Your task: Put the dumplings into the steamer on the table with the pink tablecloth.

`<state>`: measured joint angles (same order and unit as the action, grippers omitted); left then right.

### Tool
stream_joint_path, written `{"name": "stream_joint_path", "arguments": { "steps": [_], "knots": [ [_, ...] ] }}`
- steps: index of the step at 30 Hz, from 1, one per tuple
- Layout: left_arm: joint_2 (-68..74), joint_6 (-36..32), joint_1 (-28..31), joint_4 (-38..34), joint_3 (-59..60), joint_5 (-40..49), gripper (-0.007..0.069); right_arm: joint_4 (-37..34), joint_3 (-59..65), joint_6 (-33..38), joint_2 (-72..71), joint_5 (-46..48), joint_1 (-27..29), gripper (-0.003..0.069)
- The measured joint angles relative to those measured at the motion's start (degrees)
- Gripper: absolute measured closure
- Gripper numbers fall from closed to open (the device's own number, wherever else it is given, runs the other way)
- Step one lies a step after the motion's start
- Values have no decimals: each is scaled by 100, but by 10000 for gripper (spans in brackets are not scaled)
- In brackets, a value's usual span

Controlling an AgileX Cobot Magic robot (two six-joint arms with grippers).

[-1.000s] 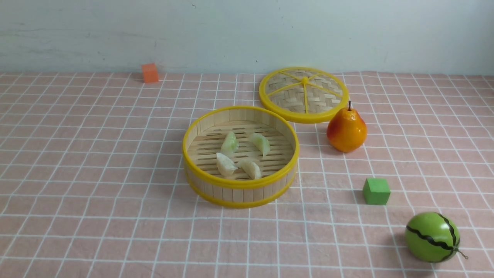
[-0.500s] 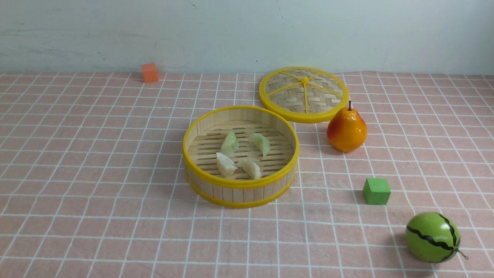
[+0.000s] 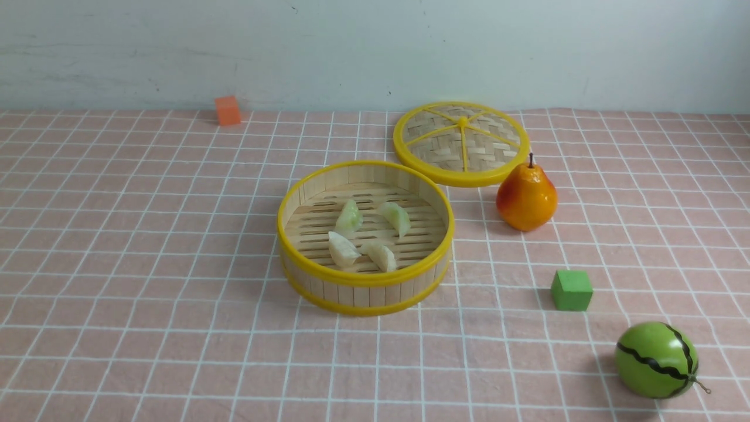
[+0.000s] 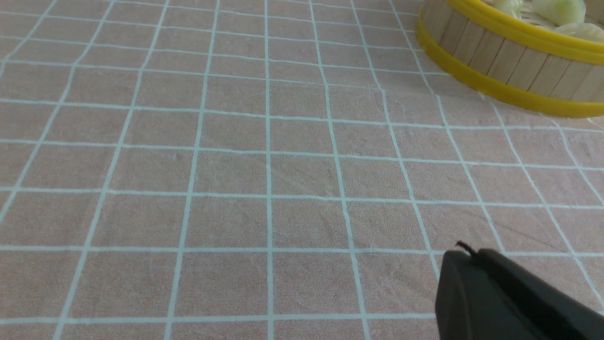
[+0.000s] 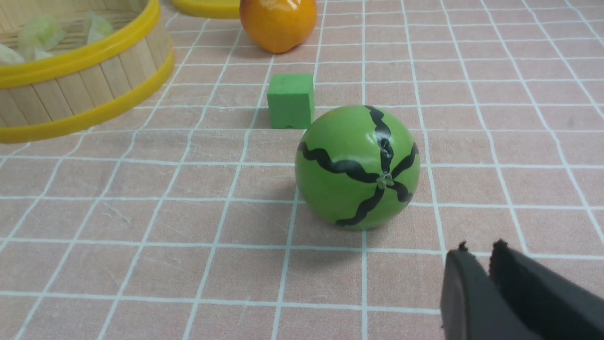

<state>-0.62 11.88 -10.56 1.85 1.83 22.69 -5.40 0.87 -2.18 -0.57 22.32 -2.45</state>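
The bamboo steamer [image 3: 363,290] with yellow rims stands in the middle of the pink tablecloth [image 3: 146,234]. Several pale dumplings [image 3: 343,249] lie on its slatted floor. The steamer also shows in the left wrist view [image 4: 500,54] and in the right wrist view [image 5: 71,89]. Neither arm shows in the front view. My left gripper [image 4: 467,252] is shut and empty, low over bare cloth well away from the steamer. My right gripper [image 5: 479,250] is shut and empty, just beside the toy watermelon [image 5: 357,167].
The flat woven lid [image 3: 462,143] lies behind the steamer. An orange pear [image 3: 526,196] stands to its right. A green cube [image 3: 571,290] and the watermelon [image 3: 656,360] sit at the front right. An orange cube [image 3: 228,111] is at the far back left.
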Motion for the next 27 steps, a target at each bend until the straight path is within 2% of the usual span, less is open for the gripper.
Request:
{"name": "stream_joint_path", "arguments": {
  "steps": [27],
  "knots": [
    [0,0,0,0,0,0,629,-2,0,0,0,0,0,547]
  ]
}}
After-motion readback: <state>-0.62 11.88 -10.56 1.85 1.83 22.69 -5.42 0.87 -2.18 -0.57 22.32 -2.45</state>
